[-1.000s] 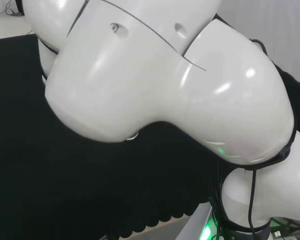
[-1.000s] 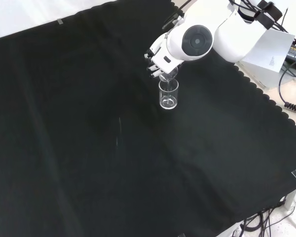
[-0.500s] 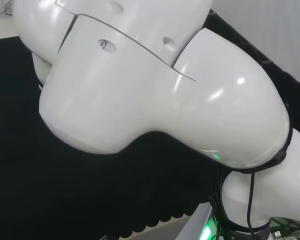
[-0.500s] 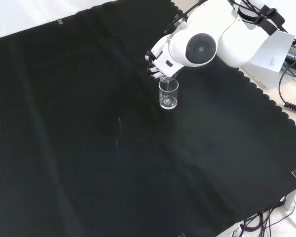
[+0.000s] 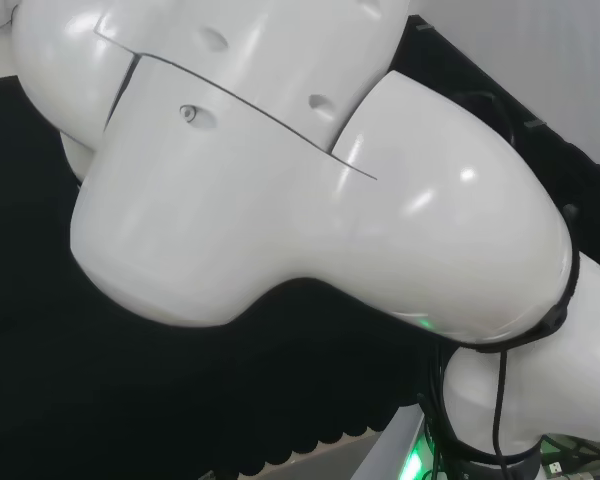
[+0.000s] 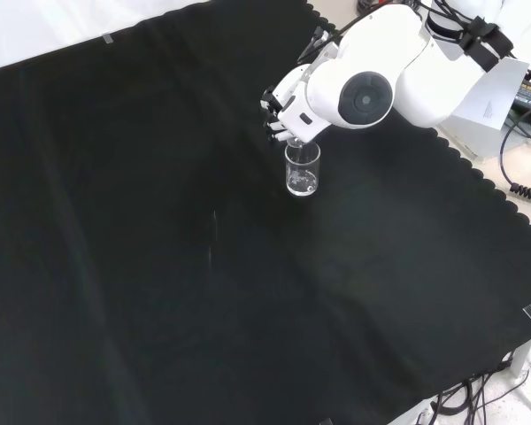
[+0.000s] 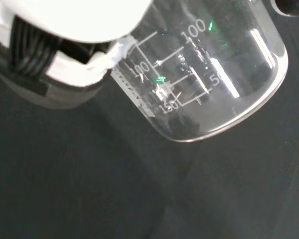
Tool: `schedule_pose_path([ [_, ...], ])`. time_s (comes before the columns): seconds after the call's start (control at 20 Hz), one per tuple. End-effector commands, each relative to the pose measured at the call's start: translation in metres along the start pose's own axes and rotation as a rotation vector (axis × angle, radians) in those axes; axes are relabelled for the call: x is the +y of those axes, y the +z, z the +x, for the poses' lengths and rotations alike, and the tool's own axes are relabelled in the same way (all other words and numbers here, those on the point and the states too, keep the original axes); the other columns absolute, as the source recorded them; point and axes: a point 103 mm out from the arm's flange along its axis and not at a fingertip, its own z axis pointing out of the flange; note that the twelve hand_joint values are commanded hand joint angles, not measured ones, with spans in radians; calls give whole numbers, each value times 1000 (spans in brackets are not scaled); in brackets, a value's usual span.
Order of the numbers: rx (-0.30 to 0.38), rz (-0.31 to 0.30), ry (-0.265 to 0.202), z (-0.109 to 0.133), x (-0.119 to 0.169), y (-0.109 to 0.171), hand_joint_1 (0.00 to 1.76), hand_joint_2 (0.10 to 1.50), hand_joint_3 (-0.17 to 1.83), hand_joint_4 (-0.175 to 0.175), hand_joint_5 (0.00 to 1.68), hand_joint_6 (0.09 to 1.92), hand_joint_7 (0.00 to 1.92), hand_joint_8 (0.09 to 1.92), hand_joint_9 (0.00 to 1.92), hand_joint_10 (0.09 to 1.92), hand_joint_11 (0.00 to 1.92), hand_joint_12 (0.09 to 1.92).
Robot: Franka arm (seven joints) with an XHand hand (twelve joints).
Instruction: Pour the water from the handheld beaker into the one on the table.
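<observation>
My arm is folded way over in the head view, its big white links [image 5: 310,190] sit right in front of the camera with the black cloth [image 5: 100,400] underneath. From the front, my hand [image 6: 283,111] comes in from the top, tucked just left of the link with the round grey cap [image 6: 365,96], and it hangs right above the table beaker [image 6: 303,168], which stands upright on the cloth in the upper middle of that view with a bit of water at the bottom. The dark fingertips [image 6: 270,119] point down-left and look curled. In the wrist view the held beaker [image 7: 204,74] is close and big, tipped well over so its rim faces down toward the cloth, and a white part of my hand [image 7: 70,30] presses against its side, so I'd call that a grip on the held beaker. Can't make out any stream of water between the two. There are white graduation lines and numbers printed on the held glass, not reading them off here
</observation>
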Motion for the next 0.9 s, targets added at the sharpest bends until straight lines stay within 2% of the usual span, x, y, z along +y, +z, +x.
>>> schedule_pose_path([
  [0.05, -18, 19, 4, 0, 1, 1, 1153, 596, 784, 99, 1262, 753, 1521, 752, 1810, 233, 1494, 659],
  [0.5, -29, 24, 9, 0, 1, -5, 1152, 596, 784, 103, 1260, 755, 1520, 754, 1809, 236, 1493, 658],
  [0.65, 19, 9, 9, -3, 2, -1, 1152, 597, 784, 104, 1260, 756, 1519, 755, 1809, 237, 1493, 657],
  [0.9, 173, -41, 15, -13, 0, 5, 1152, 597, 784, 106, 1259, 757, 1519, 755, 1807, 238, 1493, 657],
])
